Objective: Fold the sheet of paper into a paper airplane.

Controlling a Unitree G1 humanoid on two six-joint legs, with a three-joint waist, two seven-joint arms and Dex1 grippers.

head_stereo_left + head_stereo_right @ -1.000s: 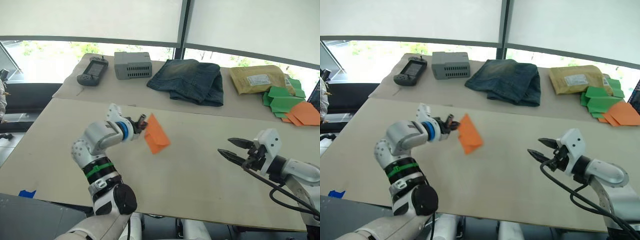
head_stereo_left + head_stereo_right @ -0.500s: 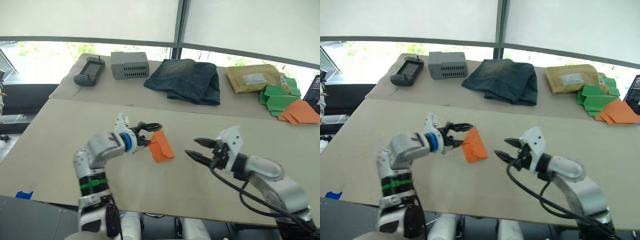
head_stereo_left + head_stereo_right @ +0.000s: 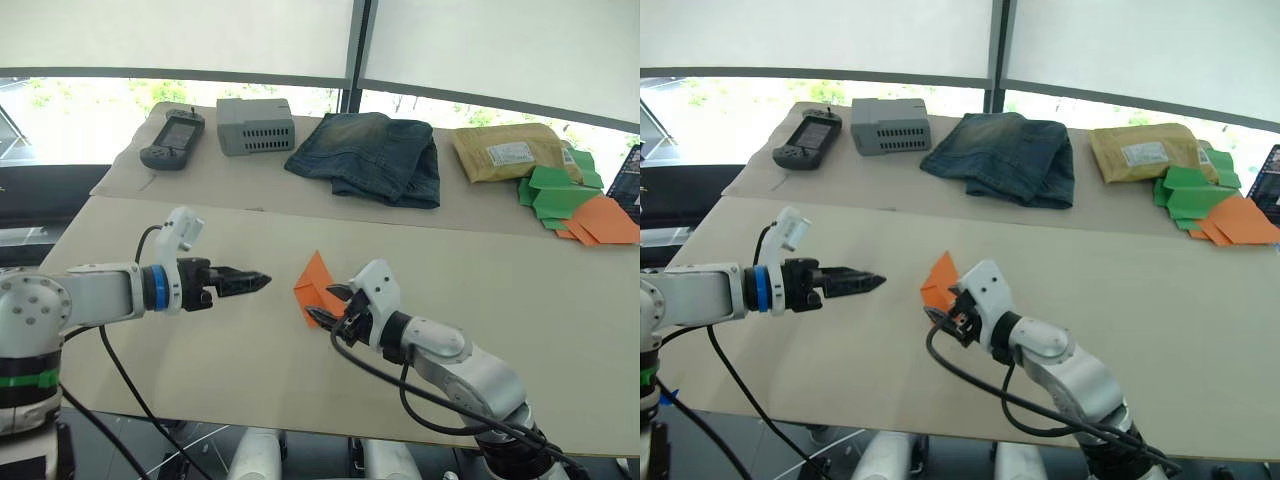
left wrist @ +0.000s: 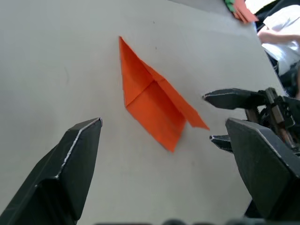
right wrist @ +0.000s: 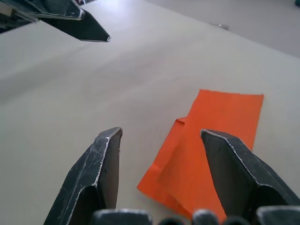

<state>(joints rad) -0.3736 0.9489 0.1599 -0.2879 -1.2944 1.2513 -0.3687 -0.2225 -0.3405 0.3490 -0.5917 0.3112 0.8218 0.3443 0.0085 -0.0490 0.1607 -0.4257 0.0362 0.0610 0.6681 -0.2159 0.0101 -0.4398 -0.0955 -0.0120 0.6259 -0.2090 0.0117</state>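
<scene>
On the near beige table, the right gripper hovers with its black fingers partly open and holding nothing, right at the near right edge of the sheet of paper. The bright-orange sheet, partly folded into a pointed wedge, lies on the tabletop near its middle, free of both claws. To its left, the left gripper points at the sheet from a short way off, its fingers parted in its wrist view and empty. On the far table, left to right, sit a handheld controller, a grey box, folded jeans and a tan padded envelope, with green paper pieces and orange paper pieces at the far right.
</scene>
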